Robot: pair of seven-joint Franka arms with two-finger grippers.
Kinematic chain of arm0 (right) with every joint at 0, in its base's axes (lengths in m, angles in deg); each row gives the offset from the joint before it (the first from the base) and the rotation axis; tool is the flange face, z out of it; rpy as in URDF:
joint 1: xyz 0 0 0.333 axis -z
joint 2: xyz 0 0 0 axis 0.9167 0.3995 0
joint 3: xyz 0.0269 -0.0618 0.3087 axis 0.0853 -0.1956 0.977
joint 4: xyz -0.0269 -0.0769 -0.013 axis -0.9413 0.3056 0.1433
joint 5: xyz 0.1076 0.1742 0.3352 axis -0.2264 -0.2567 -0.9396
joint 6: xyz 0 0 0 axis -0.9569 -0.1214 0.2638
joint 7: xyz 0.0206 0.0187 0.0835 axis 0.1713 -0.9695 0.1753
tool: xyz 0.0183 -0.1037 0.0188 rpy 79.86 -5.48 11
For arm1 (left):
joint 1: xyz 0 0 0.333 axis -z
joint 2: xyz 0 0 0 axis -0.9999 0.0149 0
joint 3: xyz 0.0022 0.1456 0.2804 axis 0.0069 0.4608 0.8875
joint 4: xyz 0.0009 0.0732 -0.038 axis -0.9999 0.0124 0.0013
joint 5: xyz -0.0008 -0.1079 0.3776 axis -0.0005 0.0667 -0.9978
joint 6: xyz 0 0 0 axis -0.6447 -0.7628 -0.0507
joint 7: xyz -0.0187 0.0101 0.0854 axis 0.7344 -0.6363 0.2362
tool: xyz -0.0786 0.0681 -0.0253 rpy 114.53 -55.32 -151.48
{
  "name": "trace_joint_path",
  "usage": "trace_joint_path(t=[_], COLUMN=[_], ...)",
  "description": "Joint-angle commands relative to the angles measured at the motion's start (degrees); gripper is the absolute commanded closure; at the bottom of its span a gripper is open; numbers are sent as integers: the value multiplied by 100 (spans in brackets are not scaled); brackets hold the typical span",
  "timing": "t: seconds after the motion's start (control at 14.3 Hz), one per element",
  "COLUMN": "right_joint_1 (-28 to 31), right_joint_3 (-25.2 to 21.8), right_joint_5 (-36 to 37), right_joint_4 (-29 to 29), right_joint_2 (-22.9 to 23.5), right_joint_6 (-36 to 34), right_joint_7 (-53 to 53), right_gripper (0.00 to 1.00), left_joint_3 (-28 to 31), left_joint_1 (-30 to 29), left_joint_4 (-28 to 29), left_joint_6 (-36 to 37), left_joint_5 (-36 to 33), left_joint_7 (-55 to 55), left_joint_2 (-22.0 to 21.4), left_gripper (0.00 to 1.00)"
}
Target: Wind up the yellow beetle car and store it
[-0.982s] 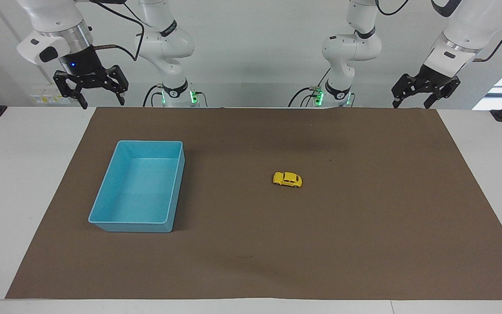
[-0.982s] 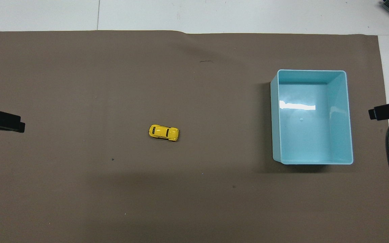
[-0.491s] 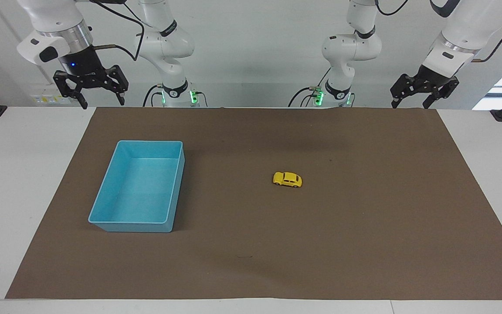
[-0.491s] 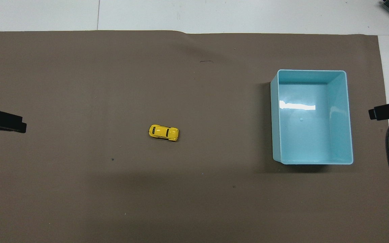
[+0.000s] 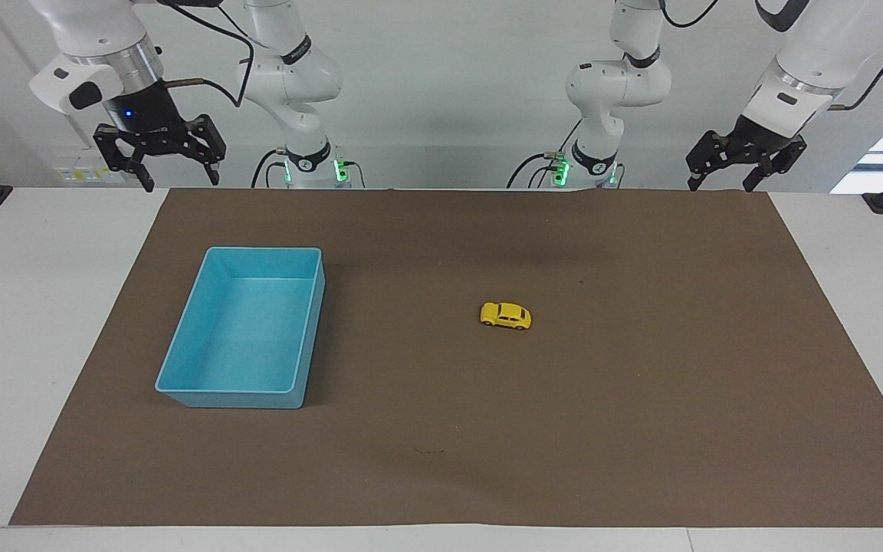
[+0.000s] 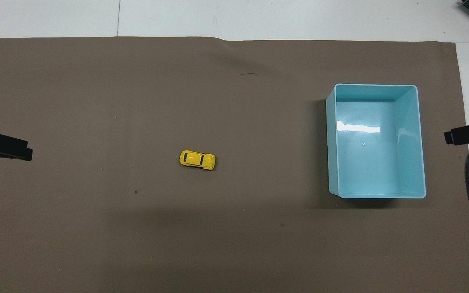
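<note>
The yellow beetle car (image 5: 506, 316) sits on its wheels on the brown mat (image 5: 641, 429) covering the tabletop (image 5: 35, 307), well apart from the light-blue bin (image 5: 181, 387) toward the right arm's end. The left end effector (image 5: 721, 184) and the right end effector (image 5: 178, 181) hang raised over the mat's edge by the robots, both spread and holding nothing.

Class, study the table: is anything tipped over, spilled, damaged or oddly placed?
Nothing stands out. The yellow beetle car sits on its wheels on the brown mat, apart from the upright, empty light-blue bin. Both grippers hang open, raised and holding nothing.
</note>
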Motion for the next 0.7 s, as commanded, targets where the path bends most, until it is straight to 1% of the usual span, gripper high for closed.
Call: trace_joint_path(t=[0.0,0.35,0.49,0.63], right_joint_1=[17,17,17,17], right_joint_3=[21,30,30,30], right_joint_5=[-51,-51,-51,-51], right_joint_4=[-47,-47,-47,-47], right_joint_2=[-75,-75,-75,-75], right_joint_6=[66,66,66,66], right_joint_7=[95,104,104,104], right_gripper=[0,0,0,0], left_joint_3=[38,38,38,38], left_joint_1=[67,146,233,365], left_joint_4=[223,224,241,398], left_joint_6=[-136,-197,-407,-618], left_joint_5=[-5,-5,-5,-5], left_joint_7=[13,75,223,521], left_joint_2=[-137,-49,30,65], left_gripper=[0,0,0,0])
